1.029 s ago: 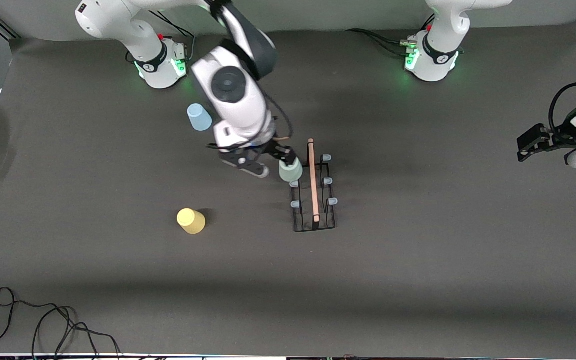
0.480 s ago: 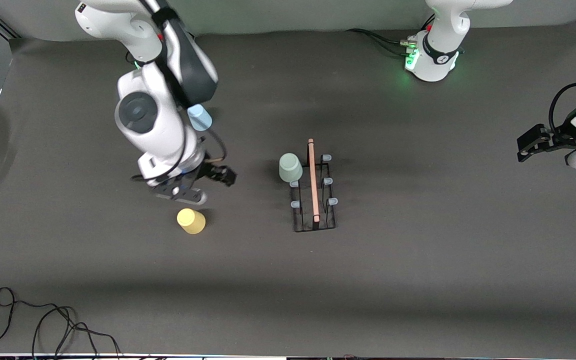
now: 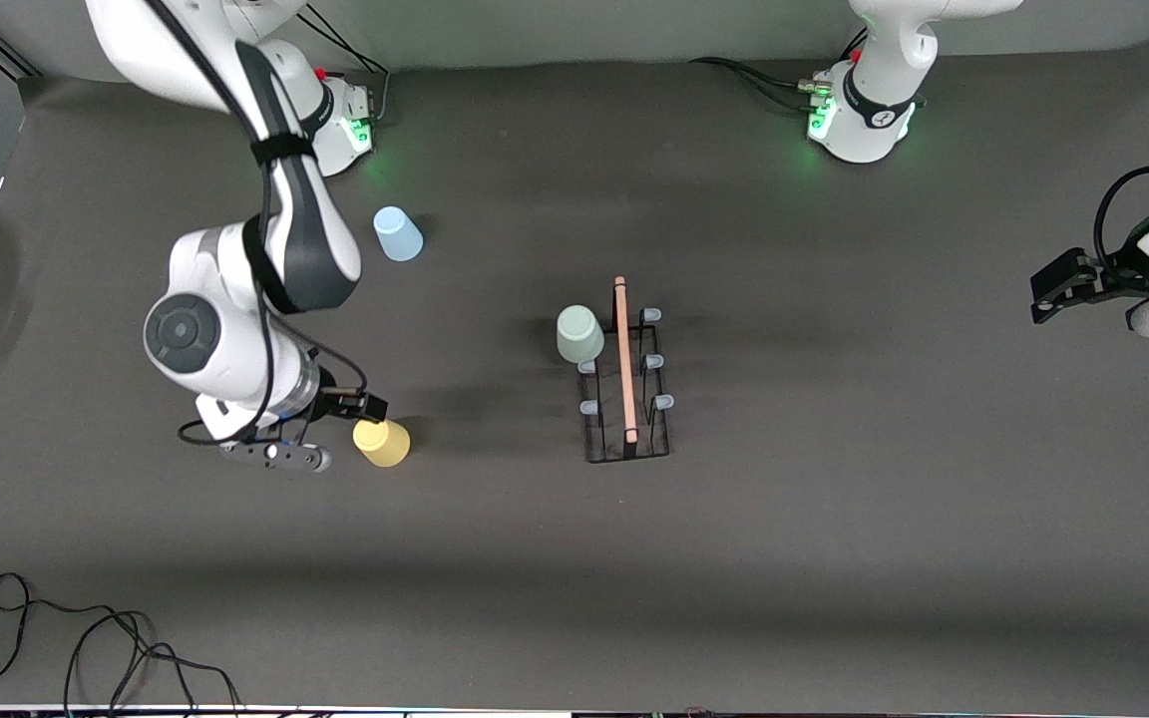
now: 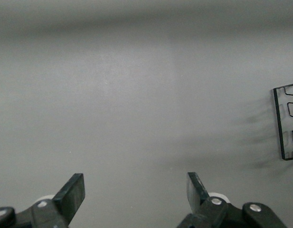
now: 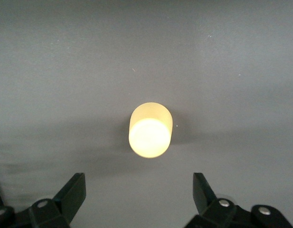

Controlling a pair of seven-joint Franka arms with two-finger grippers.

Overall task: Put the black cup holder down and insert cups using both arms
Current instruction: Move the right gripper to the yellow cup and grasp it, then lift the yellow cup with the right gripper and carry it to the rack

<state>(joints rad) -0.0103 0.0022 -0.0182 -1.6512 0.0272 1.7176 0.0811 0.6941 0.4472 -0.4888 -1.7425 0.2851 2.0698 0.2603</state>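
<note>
Right gripper [image 3: 325, 431] is moving well above the table near the yellow cup [image 3: 382, 442], on its side toward the right arm's end of the table, fingers spread wide and holding nothing. Seen from the right wrist, that cup [image 5: 150, 130] stands upside down on the grey table [image 3: 834, 558], ahead of the parted fingertips [image 5: 75, 189] and untouched. A loose black cable [image 3: 86, 638] lies at the table's near edge, toward the right arm's end.

Farther from the front camera than the yellow cup, near mid-table, stands the rack [image 3: 625, 384], its wooden rod handle [image 3: 623, 359] running along the top. The green cup [image 3: 579, 334] sits upside down on the peg farthest from the camera, on the side facing the right arm's end.

Farthest back, the blue cup [image 3: 398, 234] stands upside down near the right arm's base.

Left gripper [image 3: 1063, 284] waits over the left arm's end of the table, fingers [image 4: 75, 190] apart and empty; its wrist view catches one end of the rack [image 4: 286, 121].
</note>
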